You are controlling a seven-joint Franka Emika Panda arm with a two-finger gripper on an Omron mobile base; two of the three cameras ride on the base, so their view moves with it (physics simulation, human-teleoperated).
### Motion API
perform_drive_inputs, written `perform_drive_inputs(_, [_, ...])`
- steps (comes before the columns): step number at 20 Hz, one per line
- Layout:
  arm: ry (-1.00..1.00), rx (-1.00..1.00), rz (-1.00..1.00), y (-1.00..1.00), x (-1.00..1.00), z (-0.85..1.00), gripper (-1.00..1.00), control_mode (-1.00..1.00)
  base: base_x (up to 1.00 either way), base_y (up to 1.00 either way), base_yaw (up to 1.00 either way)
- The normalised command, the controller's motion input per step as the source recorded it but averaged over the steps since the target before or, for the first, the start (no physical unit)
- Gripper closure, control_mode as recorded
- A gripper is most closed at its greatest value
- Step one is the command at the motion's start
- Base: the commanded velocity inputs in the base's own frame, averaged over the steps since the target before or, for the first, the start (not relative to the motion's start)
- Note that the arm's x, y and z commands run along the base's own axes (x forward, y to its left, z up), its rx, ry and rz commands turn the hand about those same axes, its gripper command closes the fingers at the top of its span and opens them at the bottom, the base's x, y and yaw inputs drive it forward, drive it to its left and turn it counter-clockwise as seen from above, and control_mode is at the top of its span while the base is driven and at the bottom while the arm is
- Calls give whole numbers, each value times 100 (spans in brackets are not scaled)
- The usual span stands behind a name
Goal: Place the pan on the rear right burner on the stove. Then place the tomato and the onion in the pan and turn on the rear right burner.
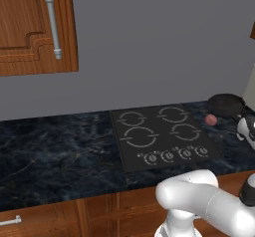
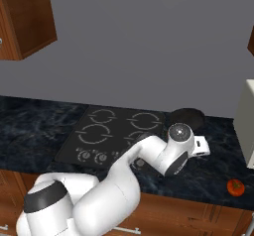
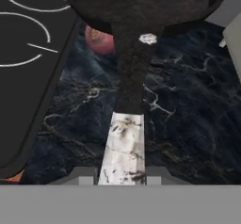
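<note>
The gripper (image 3: 123,176) is closed on the pale tip of the pan's handle, its two dark fingertips (image 3: 80,175) pressed against either side of that tip in the hand view. The pan (image 3: 141,4) is held a little above the dark marbled counter (image 1: 55,146) just to the right of the stove (image 1: 162,136), at the far side near the grey wall, with its handle running back toward the hand. The onion (image 1: 210,120) lies on the counter touching or nearly touching the pan's near left rim, between the pan and the stove's right edge. The rear right burner (image 1: 173,114) is bare, as are the other three rings, and the four knobs (image 1: 174,155) line the stove's near edge. The tomato (image 2: 235,187) rests well apart, on the counter's near right, close to a pale appliance (image 2: 245,126).
</note>
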Motion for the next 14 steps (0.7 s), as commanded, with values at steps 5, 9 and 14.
perform_drive_inputs(5, [0,4,5,26,1,14,100,-100,0,0,0])
perform_drive_inputs(9, [0,0,12,22,7,34,100,-100,0,0,0])
perform_drive_inputs(14, [4,0,10,19,0,57,100,-100,0,0,0])
